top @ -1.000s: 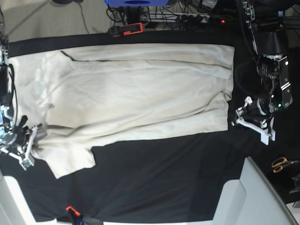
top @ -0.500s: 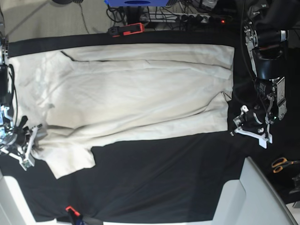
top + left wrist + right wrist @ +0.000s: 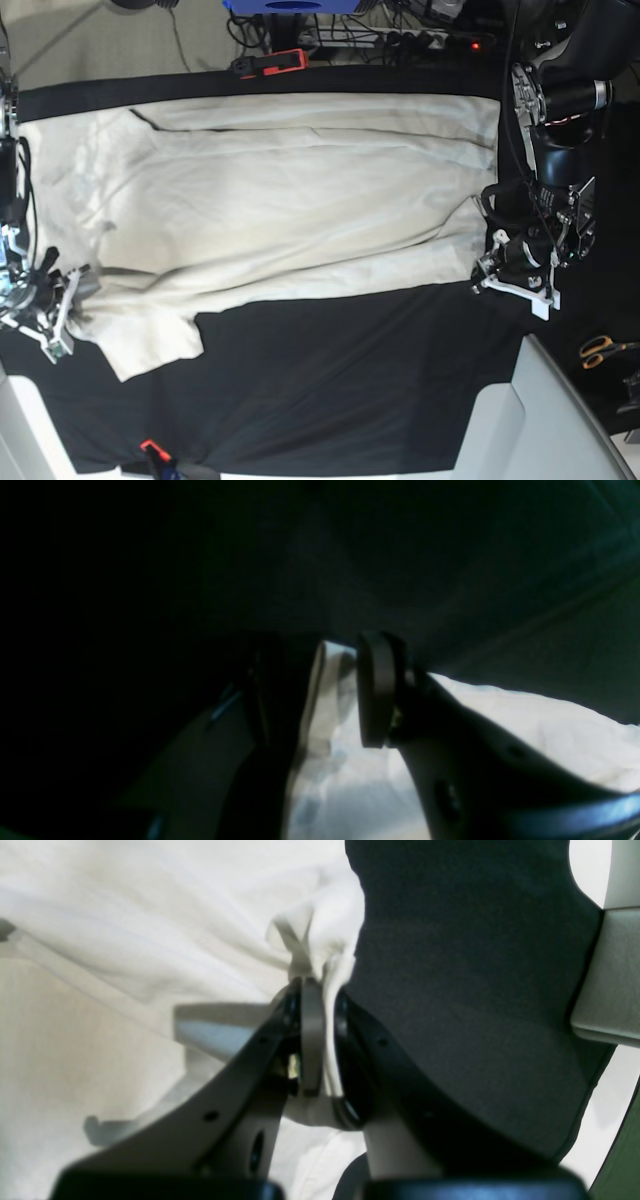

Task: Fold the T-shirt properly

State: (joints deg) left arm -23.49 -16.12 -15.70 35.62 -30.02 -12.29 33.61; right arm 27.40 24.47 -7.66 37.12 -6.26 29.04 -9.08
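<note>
Cloth dominates the scene: the T-shirt (image 3: 280, 200) lies spread flat across the black-draped surface (image 3: 350, 380); the right claw (image 3: 320, 1050) is clenched on a bunched fold at its edge; the left claw (image 3: 320, 690) straddles the opposite corner, jaws parted, not gripping.
</note>
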